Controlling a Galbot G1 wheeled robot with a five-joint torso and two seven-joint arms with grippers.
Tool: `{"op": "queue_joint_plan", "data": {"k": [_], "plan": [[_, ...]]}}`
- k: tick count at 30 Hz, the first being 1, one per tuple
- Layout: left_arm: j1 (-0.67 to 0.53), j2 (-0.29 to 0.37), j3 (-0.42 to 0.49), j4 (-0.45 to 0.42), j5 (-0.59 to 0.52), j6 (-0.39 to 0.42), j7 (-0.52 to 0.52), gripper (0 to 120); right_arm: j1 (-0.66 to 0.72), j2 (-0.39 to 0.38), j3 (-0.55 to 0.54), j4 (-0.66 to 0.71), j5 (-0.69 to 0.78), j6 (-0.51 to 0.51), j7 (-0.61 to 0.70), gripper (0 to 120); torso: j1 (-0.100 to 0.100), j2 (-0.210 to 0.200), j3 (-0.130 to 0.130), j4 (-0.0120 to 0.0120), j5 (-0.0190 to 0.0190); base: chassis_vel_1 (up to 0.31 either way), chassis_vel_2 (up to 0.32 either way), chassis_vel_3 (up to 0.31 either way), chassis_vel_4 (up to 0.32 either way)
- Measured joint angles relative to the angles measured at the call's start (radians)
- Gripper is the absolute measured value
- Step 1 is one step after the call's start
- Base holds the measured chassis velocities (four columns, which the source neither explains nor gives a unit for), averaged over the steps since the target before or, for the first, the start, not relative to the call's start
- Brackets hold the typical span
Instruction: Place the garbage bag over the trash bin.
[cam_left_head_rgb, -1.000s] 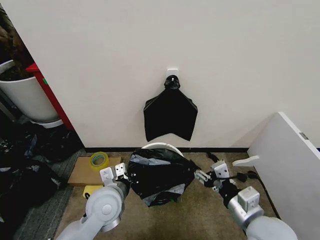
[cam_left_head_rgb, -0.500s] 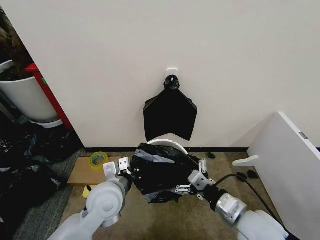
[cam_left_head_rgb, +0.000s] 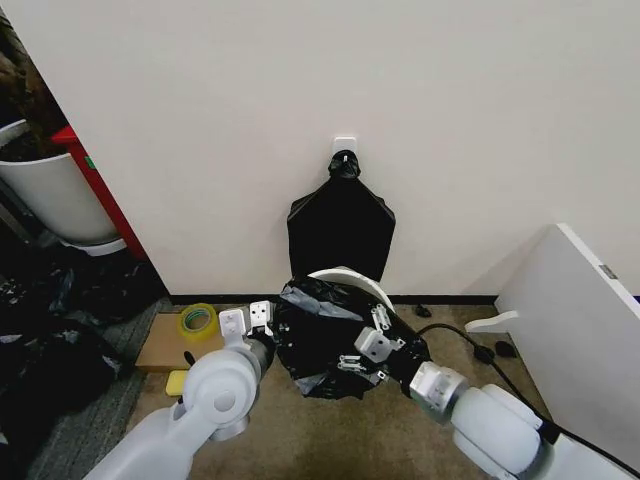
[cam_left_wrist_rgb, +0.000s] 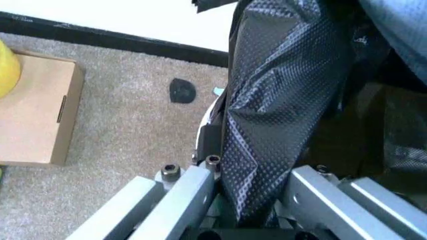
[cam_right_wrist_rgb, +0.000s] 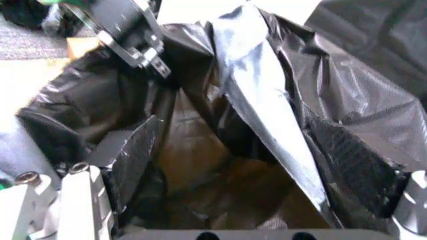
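The floor (cam_left_head_rgb: 330, 440) is covered in short brownish carpet, bordered by a black skirting strip where the wall is met. A flat cardboard box (cam_left_head_rgb: 165, 342) is laid on it near that strip — a yellow tape roll (cam_left_head_rgb: 197, 320) is set on top, not on the carpet itself. The trash bin (cam_left_head_rgb: 345, 280) is stood on the carpet too, and a black cable (cam_left_head_rgb: 480, 352) is trailed across it.

Glossy black garbage bag (cam_left_head_rgb: 325, 340) with grey sheen at lower centre, fine dotted emboss up close, off-white trash bin (cam_left_head_rgb: 345, 277) rim above it, flat black bundle (cam_left_head_rgb: 340, 232) on the cream wall, yellow tape roll (cam_left_head_rgb: 197, 320) on brown cardboard box (cam_left_head_rgb: 165, 345) at lower left, silver-grey arms
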Motion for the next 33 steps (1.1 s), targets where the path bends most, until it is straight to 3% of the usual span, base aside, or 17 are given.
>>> {"op": "queue_joint_plan", "data": {"k": [8, 27, 33], "plan": [[0.003, -0.004, 0.003, 0.005, 0.003, 0.0, 0.003, 0, 0.039, 0.008, -0.014, -0.039, 0.01, -0.017, 0.033, 77, 0.0, 0.0, 0.0, 0.0001, 0.0, 0.0, 0.0, 0.0, 0.0], [-0.018, -0.005, 0.008, 0.019, 0.001, -0.001, 0.008, 0, 0.069, 0.014, -0.038, -0.078, -0.013, 0.005, 0.06, 5, 0.0, 0.0, 0.0, 0.0, 0.0, 0.0, 0.0, 0.0, 0.0], [-0.009, 0.011, 0.007, 0.014, 0.006, -0.001, 0.014, 0, 0.071, 0.019, -0.039, -0.079, -0.009, 0.02, 0.068, 0, 0.0, 0.0, 0.0, 0.0, 0.0, 0.0, 0.0, 0.0, 0.0]]}}
